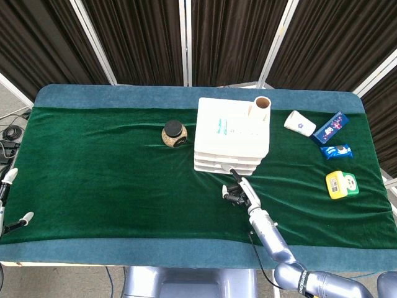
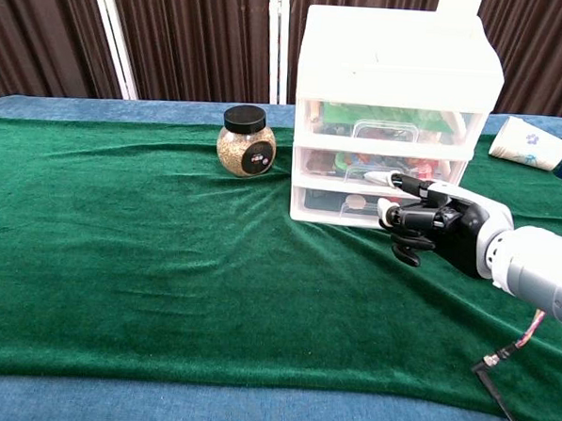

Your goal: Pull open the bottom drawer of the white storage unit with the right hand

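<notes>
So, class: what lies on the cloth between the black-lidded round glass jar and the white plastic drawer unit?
Nothing: between the jar and the drawer unit only bare green cloth shows, in both the chest and head views.

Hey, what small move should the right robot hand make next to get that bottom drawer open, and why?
Probably ease the right robot hand forward and slightly down to hook its fingertips on the bottom drawer of the white storage unit. The hand sits just in front of the drawers with fingers curled, and the drawer looks closed.
</notes>
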You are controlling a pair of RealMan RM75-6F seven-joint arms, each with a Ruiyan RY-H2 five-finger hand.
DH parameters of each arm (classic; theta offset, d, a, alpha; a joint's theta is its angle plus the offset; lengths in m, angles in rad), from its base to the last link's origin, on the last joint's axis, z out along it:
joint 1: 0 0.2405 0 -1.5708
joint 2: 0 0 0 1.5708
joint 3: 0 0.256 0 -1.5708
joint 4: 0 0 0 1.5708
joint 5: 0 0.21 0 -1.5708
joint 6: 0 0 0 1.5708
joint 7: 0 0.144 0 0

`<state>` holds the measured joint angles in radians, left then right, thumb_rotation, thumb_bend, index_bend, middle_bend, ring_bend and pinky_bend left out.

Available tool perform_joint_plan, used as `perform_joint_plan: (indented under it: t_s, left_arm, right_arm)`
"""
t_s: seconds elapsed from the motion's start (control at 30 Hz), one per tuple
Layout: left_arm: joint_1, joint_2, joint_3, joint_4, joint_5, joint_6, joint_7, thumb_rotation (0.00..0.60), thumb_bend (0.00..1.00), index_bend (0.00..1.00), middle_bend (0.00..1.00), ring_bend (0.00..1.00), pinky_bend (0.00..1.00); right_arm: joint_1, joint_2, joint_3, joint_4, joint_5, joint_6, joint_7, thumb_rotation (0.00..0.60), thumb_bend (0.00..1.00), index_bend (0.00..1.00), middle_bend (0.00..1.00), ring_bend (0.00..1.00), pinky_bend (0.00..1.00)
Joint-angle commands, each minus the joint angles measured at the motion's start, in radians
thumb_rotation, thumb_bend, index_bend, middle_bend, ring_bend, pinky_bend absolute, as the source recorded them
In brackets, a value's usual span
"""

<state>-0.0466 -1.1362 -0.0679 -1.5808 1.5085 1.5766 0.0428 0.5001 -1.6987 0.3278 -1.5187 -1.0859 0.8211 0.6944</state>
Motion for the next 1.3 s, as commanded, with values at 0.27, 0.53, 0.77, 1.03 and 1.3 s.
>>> perform_joint_plan:
  t_s: [0.27, 0.53, 0.77, 1.03, 1.3]
  left_arm:
    - [-0.001, -0.001, 0.001, 0.001, 0.000, -0.002, 0.002, 0.600, 0.08, 0.00, 0.00, 0.00, 0.00]
    - [-0.002, 0.000, 0.001, 0.002, -0.003, -0.006, -0.002, 0.600, 0.08, 0.00, 0.00, 0.00, 0.00]
    - [-0.002, 0.002, 0.001, 0.002, -0.003, -0.007, -0.008, 0.600, 0.08, 0.00, 0.00, 0.00, 0.00]
    - [-0.002, 0.003, 0.001, 0.002, -0.004, -0.009, -0.009, 0.600, 0.08, 0.00, 0.00, 0.00, 0.00]
    - [-0.003, 0.001, 0.002, 0.003, -0.007, -0.012, -0.006, 0.600, 0.08, 0.00, 0.00, 0.00, 0.00]
  right_arm:
    - [0.007, -0.015, 0.024, 0.029, 0.019, -0.020, 0.034, 0.600, 0.58, 0.09, 0.93, 0.97, 0.84]
    - [0.016, -0.036, 0.040, 0.060, 0.028, -0.059, 0.086, 0.600, 0.59, 0.09, 0.93, 0.97, 0.84]
    - [0.027, -0.052, 0.046, 0.088, 0.004, -0.101, 0.140, 0.600, 0.60, 0.11, 0.93, 0.97, 0.84]
    - [0.034, -0.052, 0.052, 0.093, -0.011, -0.129, 0.171, 0.600, 0.62, 0.19, 0.93, 0.97, 0.84]
    - [0.026, -0.031, 0.048, 0.063, -0.026, -0.145, 0.193, 0.600, 0.62, 0.25, 0.93, 0.97, 0.84]
